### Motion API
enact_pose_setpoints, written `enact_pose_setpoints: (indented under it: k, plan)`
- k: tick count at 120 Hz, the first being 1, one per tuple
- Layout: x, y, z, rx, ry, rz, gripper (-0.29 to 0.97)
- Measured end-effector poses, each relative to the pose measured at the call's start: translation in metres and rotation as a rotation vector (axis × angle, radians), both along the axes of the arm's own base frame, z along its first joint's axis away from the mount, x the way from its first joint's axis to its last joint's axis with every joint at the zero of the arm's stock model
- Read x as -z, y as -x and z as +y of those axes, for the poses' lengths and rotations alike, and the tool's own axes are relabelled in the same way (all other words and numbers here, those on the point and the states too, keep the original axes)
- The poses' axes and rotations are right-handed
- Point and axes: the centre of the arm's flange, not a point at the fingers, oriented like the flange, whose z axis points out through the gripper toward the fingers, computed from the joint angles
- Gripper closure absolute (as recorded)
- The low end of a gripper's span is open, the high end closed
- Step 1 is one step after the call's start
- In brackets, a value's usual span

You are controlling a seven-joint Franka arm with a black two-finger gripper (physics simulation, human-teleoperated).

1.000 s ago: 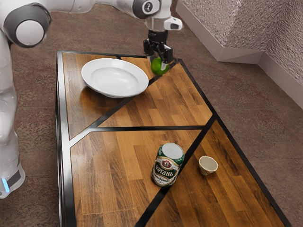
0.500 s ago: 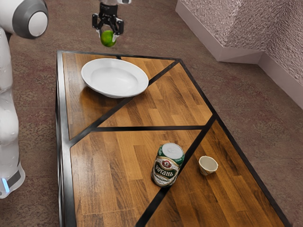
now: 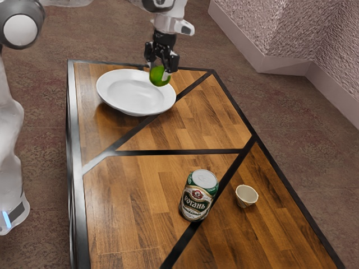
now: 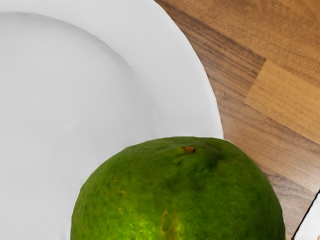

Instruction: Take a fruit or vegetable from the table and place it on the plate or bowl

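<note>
hand: black two-finger hand [image 3: 161, 65] clamped on the lime from both sides
lime: lime [image 3: 159, 75] is round with bumpy green skin and a tiny brown stem nub, held over the plate's rim
plate: plate [image 3: 120, 98] is smooth, glossy white, round and shallow
table: table [image 3: 190, 126] under the plate, wood planks with black strips

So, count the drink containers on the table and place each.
2. The green can stands on the near half of the table; the small cup sits beside it, apart, toward the exterior view's right.
</note>
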Motion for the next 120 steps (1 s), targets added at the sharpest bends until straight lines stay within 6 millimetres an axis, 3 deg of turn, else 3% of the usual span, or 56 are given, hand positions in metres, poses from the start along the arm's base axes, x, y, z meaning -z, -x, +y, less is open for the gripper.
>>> enact_pose_setpoints:
  k: [20, 120]
  plan:
    - [0.002, 0.015, 0.031, -0.068, -0.011, 0.007, 0.37]
    - [0.012, 0.021, 0.055, -0.132, -0.038, 0.039, 0.36]
